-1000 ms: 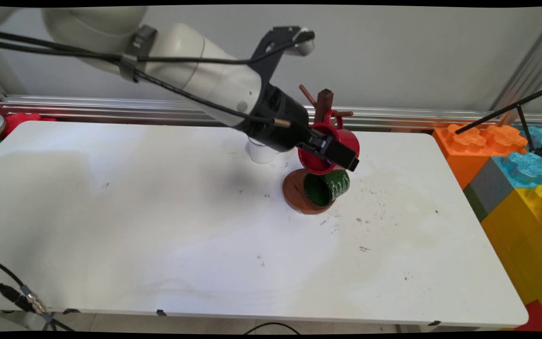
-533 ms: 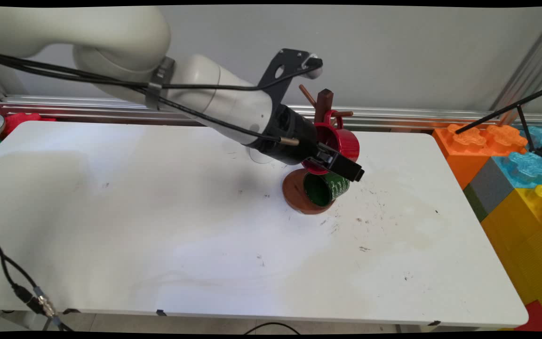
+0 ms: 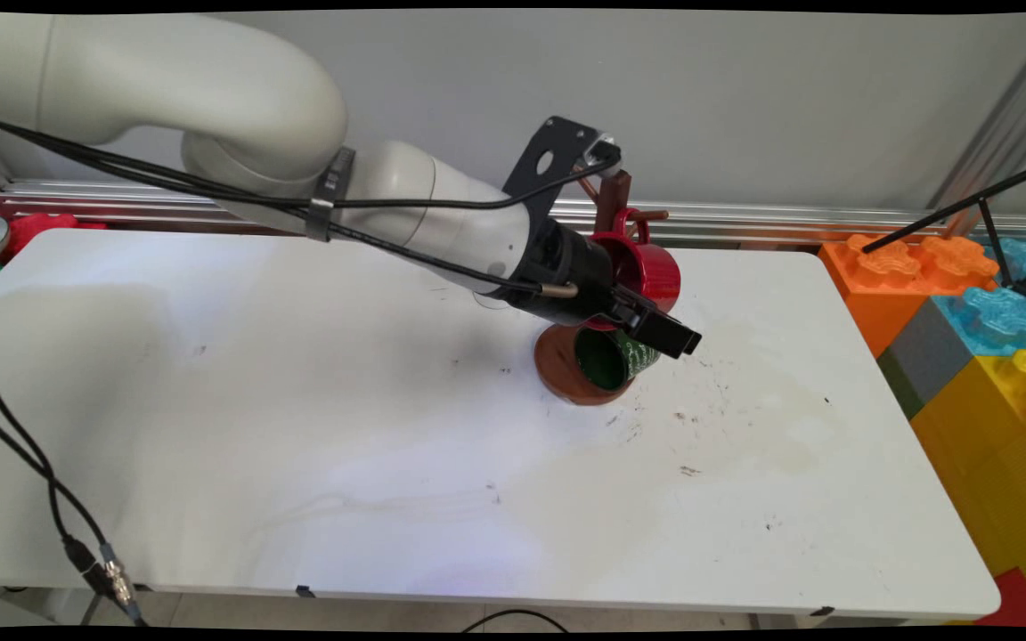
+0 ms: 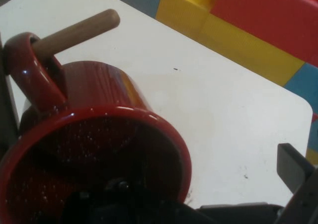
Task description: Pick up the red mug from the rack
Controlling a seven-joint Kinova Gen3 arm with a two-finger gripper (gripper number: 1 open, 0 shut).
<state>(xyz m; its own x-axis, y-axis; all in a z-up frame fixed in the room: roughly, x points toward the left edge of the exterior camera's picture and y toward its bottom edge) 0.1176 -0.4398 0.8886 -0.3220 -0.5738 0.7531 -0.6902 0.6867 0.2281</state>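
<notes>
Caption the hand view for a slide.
Red mug hanging by its handle on a wooden peg, seen close over the white table.

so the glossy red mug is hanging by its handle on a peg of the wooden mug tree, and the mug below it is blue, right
Not quite: the lower mug is green, not blue, as the main view shows. The glossy red mug does hang by its handle on a peg of the wooden mug tree.
</notes>
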